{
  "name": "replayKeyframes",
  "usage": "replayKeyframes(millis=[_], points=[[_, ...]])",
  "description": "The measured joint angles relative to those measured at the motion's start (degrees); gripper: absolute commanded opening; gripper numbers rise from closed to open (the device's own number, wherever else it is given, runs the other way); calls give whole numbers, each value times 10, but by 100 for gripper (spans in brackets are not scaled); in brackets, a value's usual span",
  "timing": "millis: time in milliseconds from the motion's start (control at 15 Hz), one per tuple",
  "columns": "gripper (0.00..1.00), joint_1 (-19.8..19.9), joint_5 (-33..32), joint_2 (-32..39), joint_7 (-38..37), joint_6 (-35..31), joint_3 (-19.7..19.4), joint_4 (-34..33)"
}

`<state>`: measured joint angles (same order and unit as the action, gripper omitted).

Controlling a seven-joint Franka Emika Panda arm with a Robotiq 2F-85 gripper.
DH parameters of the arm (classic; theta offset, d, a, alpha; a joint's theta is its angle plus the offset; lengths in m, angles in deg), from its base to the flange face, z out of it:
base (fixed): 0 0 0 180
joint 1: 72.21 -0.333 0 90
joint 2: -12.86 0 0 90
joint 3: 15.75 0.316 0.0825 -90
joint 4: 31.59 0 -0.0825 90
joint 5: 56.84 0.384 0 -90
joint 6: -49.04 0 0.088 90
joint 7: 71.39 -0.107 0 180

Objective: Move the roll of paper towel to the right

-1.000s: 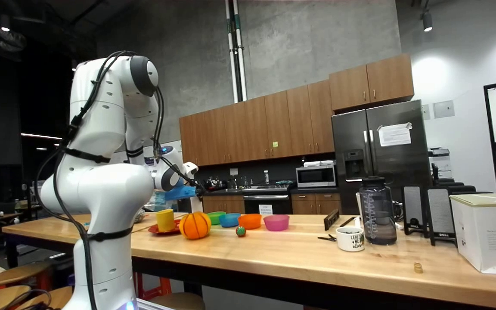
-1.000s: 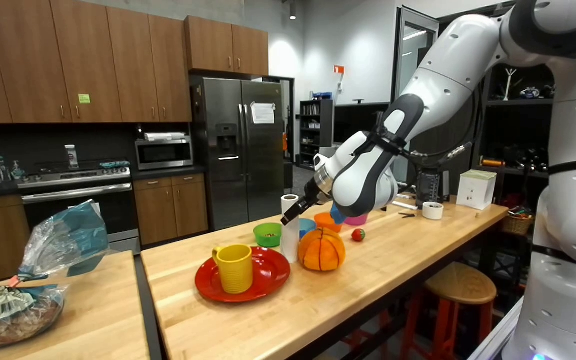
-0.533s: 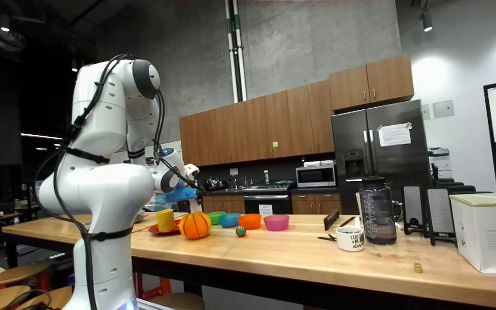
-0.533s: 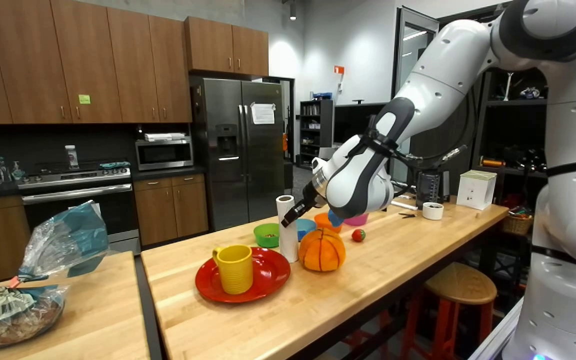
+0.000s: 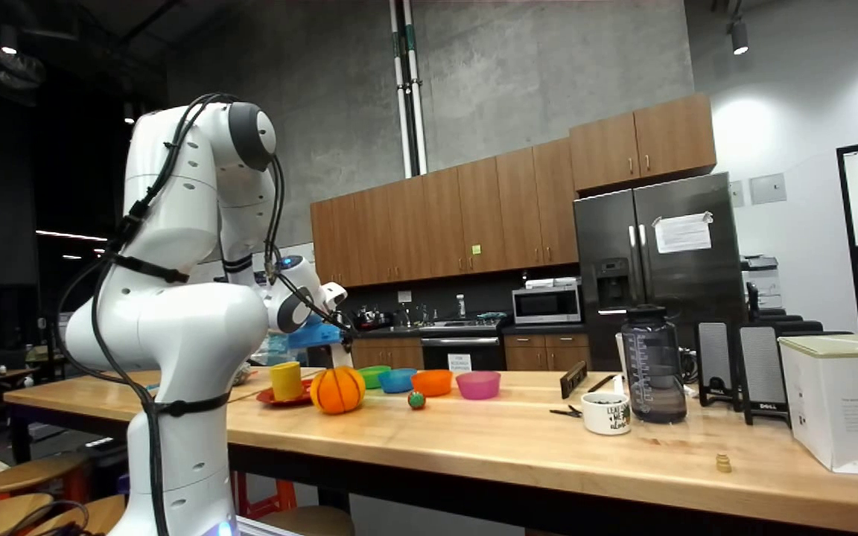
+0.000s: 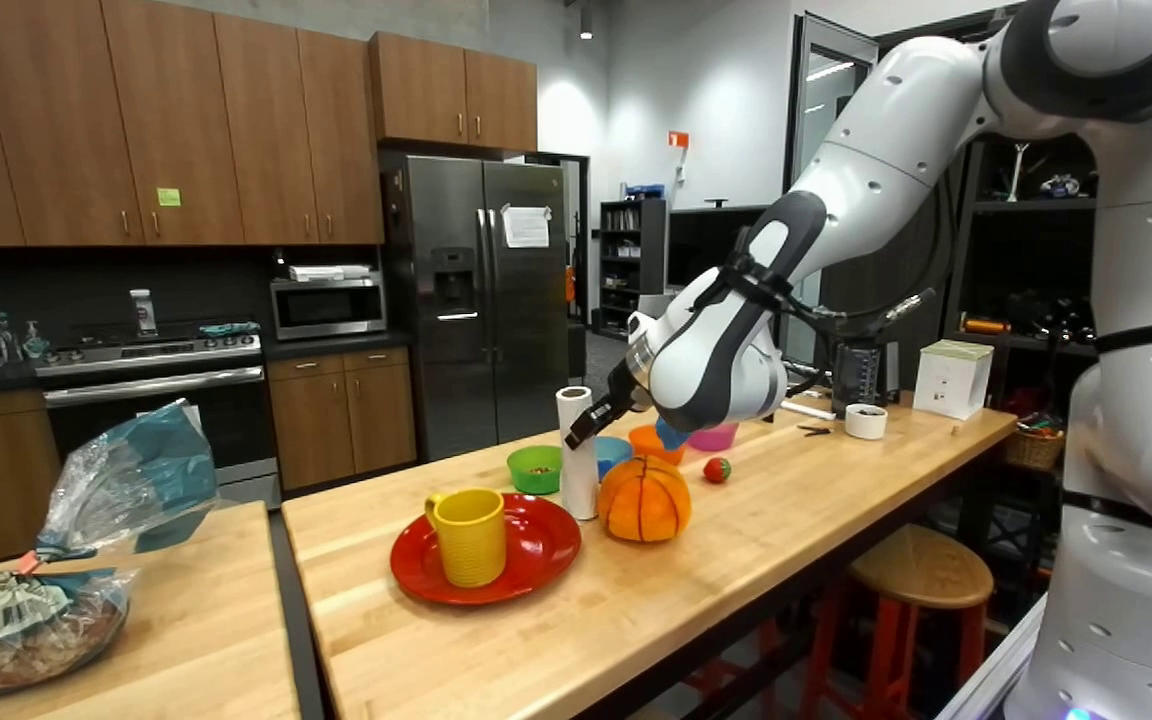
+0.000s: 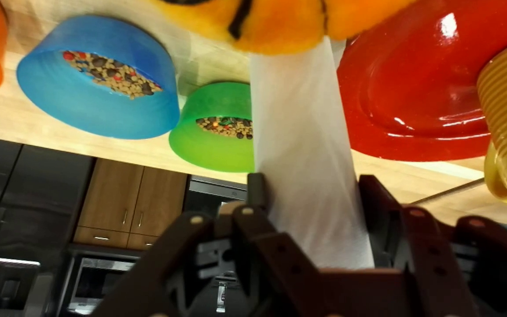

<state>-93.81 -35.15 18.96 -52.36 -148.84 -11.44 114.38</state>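
The roll of paper towel [image 6: 578, 475] is a slim white upright cylinder with a dark hollow core at its top. In an exterior view my gripper [image 6: 581, 430] reaches it from the right, near its upper end. The wrist view has the roll [image 7: 299, 127] running between both fingers, with the gripper [image 7: 313, 191] shut on it and one of its pads [image 7: 259, 191] against the paper. Only a white strip of the roll [image 5: 341, 355] shows in an exterior view, behind the orange pumpkin. Whether its base touches the table I cannot tell.
Close by the roll stands the orange pumpkin [image 6: 644, 500]; on its other side lies a red plate [image 6: 556, 560] bearing a yellow mug [image 6: 471, 540]. Green [image 6: 534, 472] and blue [image 7: 99, 110] bowls sit behind. Farther along are a pink bowl [image 5: 478, 385] and a white cup [image 5: 606, 414].
The arm has come slightly lower and left in an exterior view since a second ago, and the gripper has closed on the roll. Since half a second ago the roll has risen a touch.
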Motion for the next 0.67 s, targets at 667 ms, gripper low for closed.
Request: replayKeyframes(millis=[667], points=[[30,1,3,-63,14,28,-7,0]])
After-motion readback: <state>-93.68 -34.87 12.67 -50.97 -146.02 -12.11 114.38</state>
